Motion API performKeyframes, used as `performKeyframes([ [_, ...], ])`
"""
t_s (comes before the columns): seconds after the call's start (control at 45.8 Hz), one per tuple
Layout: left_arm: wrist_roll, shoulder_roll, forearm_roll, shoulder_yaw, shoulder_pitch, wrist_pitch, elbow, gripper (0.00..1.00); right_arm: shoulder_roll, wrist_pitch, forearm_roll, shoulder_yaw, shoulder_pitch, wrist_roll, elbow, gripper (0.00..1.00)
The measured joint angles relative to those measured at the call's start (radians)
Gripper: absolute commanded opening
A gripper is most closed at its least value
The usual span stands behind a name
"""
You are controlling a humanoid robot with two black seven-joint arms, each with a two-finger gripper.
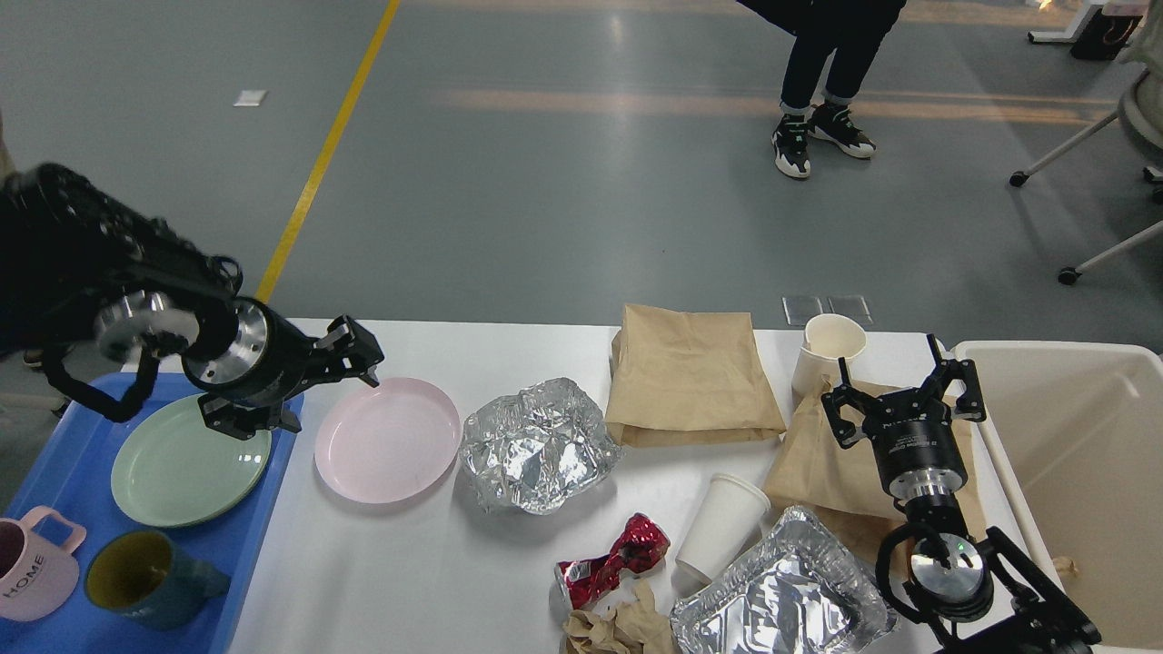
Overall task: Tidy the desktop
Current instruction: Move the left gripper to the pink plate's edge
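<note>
Desktop, white, spans the view under litter; left gripper hangs spread and empty beside a pink plate; right gripper hovers spread over a brown paper bag
</note>
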Motion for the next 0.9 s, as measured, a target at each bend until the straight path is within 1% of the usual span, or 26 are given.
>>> performKeyframes([
  [0.087, 0.035, 0.000, -0.091, -0.033, 0.111, 0.082, 0.057, 0.90, 0.000, 0.000, 0.000, 0.000, 0.000, 0.000, 0.000, 1.00],
  [0.175, 0.073, 0.012, -0.159, -0.105, 0.234, 0.161, 0.129, 0.91, 0.000, 0.000, 0.000, 0.000, 0.000, 0.000, 0.000, 1.00],
  [0.262, 0.095, 0.022, -0.180, -0.176, 0.344, 0.210, 0.200, 0.91, 0.000, 0.000, 0.000, 0.000, 0.000, 0.000, 0.000, 1.00],
  [0.393, 0.092, 0.023, -0.164, -0.248, 0.474, 0.234, 0.288, 0.92, 0.000, 0.000, 0.000, 0.000, 0.000, 0.000, 0.000, 1.00],
  [0.568, 0.092, 0.028, -0.091, -0.339, 0.566, 0.239, 0.347, 0.90, 0.000, -0.001, 0.000, 0.000, 0.000, 0.000, 0.000, 1.00],
  [0.59, 0.094, 0.034, -0.085, -0.371, 0.594, 0.244, 0.364, 0.90, 0.000, -0.001, 0.000, 0.000, 0.000, 0.000, 0.000, 1.00],
  [0.699, 0.095, 0.046, -0.082, -0.430, 0.657, 0.285, 0.407, 0.89, 0.000, -0.001, 0.000, 0.000, 0.001, 0.000, 0.000, 1.00],
  [0.787, 0.096, 0.048, -0.082, -0.468, 0.681, 0.305, 0.423, 0.83, 0.000, -0.001, 0.000, 0.000, 0.001, 0.000, 0.000, 1.00],
  [0.896, 0.099, 0.049, -0.081, -0.508, 0.689, 0.309, 0.426, 0.76, 0.000, -0.001, 0.000, 0.000, 0.001, 0.000, -0.001, 1.00],
])
